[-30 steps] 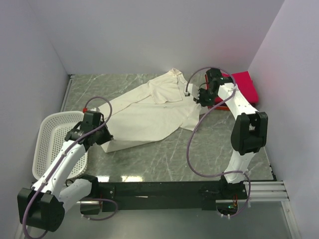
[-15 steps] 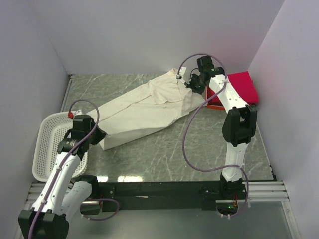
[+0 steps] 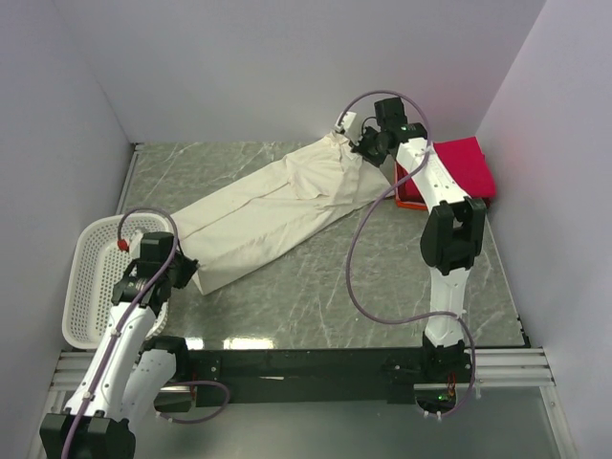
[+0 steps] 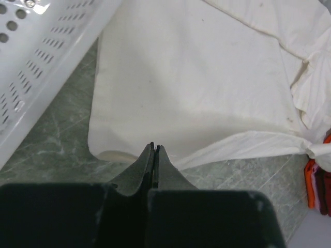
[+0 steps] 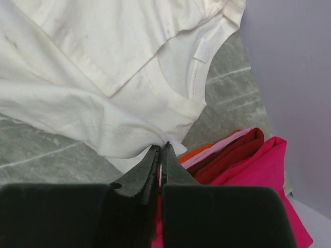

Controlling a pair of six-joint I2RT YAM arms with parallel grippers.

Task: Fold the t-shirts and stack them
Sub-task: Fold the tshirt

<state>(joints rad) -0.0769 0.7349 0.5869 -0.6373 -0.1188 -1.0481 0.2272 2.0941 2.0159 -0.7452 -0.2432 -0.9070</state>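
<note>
From the top camera, the cream-white t-shirt [image 3: 273,206] lies pulled out in a long diagonal strip across the grey marble-look table [image 3: 382,277], hem end toward the near left and collar end toward the far right. The left gripper [image 3: 182,273] sits right at the hem corner, just beside the white perforated basket [image 3: 81,277]. The right gripper [image 3: 361,145] is at the collar end, close to the back wall. The stack of crimson-pink and orange-red t-shirts [image 3: 464,164] is parked in the far right corner, next to the right arm.

The left wrist cam shows the left gripper [image 4: 155,150] with its fingers pressed tight together, tips on the hem edge of the cream-white t-shirt [image 4: 196,77], looks like it's pinching the cloth. The basket [image 4: 41,62] fills the top left, and a sliver of the stack [image 4: 316,188] peeks in at the right edge.

On the right wrist cam, the right gripper [image 5: 161,150] also has its jaws squeezed together, nipping the edge of the cream-white t-shirt [image 5: 103,62] just below the neckline. The stack [image 5: 258,170] is right beside the fingers, on the table [image 5: 41,150].
</note>
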